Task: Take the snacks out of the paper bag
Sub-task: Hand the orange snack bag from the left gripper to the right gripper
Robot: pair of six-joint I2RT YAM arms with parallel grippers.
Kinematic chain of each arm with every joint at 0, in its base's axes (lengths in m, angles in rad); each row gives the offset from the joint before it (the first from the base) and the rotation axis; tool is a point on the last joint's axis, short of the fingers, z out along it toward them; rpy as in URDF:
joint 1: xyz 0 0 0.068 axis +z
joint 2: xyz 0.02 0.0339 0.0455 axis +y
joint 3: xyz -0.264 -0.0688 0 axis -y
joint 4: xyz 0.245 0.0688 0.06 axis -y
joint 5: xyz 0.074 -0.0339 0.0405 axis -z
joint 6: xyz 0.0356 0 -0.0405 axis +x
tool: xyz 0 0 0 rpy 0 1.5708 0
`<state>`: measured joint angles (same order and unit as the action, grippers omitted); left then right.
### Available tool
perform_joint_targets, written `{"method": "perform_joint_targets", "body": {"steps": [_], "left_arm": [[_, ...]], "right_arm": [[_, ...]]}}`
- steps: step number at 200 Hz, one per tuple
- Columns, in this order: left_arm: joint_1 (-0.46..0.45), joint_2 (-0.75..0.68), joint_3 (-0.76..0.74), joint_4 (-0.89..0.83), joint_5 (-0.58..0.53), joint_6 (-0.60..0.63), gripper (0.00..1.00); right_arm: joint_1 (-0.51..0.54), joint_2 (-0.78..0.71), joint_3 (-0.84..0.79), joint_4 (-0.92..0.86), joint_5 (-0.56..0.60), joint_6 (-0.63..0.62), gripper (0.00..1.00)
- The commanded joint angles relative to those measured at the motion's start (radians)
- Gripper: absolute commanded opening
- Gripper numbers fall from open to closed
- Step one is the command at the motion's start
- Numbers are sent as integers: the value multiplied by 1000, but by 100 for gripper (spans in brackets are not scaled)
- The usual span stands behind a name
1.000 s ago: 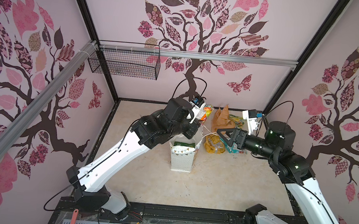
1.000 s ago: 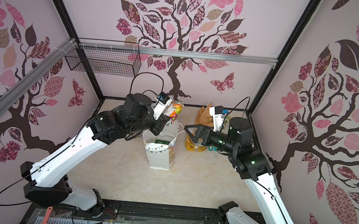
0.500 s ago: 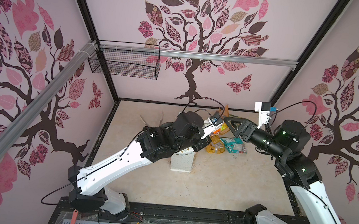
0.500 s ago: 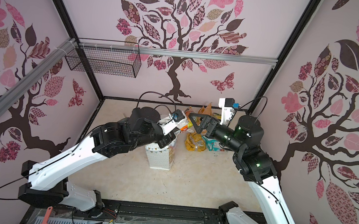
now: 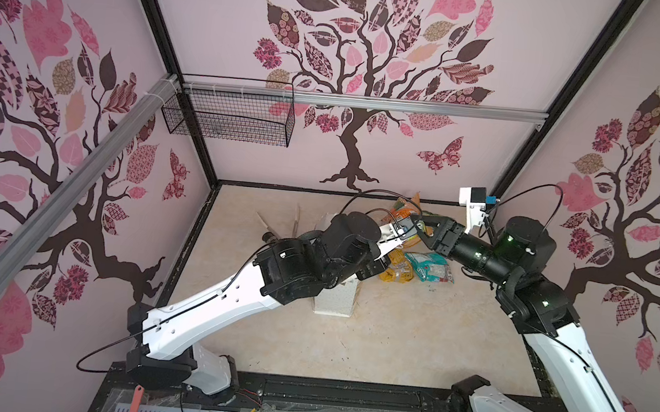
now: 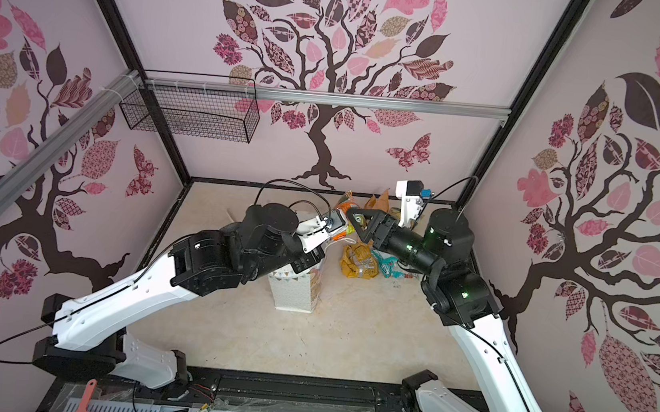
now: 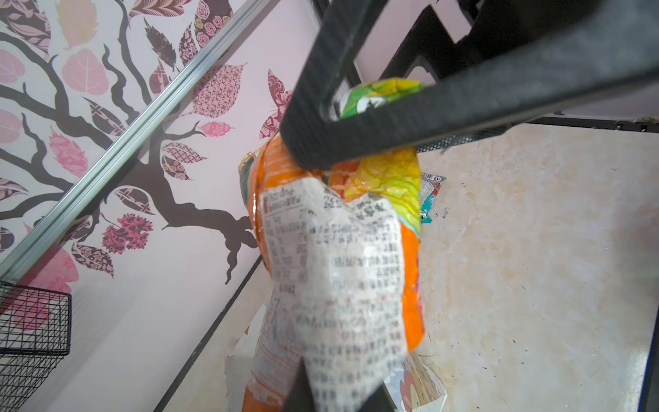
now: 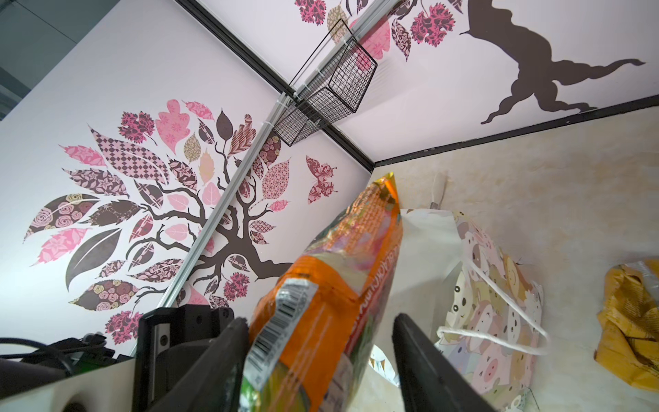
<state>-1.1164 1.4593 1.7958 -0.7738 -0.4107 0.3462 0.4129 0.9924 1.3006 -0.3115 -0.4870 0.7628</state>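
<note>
1. A beige marbled worktop (image 5: 388, 347) filled the floor of a booth whose walls carried pink-and-brown tree decals.
2. The left arm (image 5: 225, 309) reached from the front edge across the middle of the worktop. Its left fingers (image 7: 297, 396) were clenched on one end of the orange packet (image 8: 331, 285).
3. The right arm (image 5: 585, 384) reached in from the front right corner. Its right fingers (image 8: 420, 360) stood apart on either side of the same packet, one touching the barcode edge and the other with a gap beside it, so they were not clamped.
4. The paper bag (image 6: 294, 295), white with bunting flags, stood upright near the middle of the worktop. Its top was hidden under the left arm in both top views, and the right wrist view showed a side printed with cartoon animals.
5. The orange packet hung in the air, out of the bag, above the worktop between the bag and the rear edge.
6. The mustard-yellow packet (image 5: 397, 266) lay on the worktop just right of the bag.
7. The teal packet (image 5: 430, 267) lay just beside it, toward the right edge.
8. A crumpled tan paper (image 6: 377, 201) sat by the rear edge.
</note>
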Motion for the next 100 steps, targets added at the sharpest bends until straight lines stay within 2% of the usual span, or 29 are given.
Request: {"method": "perform_joint_targets", "body": {"steps": [1, 85, 100], "left_arm": [[-7, 2, -13, 70, -26, 20, 0], [-15, -2, -39, 93, -52, 37, 0], [-17, -12, -55, 109, -56, 39, 11]], "right_arm": [[3, 8, -4, 33, -49, 19, 58], [3, -1, 0, 52, -42, 25, 19], [3, 1, 9, 51, -33, 15, 12]]}}
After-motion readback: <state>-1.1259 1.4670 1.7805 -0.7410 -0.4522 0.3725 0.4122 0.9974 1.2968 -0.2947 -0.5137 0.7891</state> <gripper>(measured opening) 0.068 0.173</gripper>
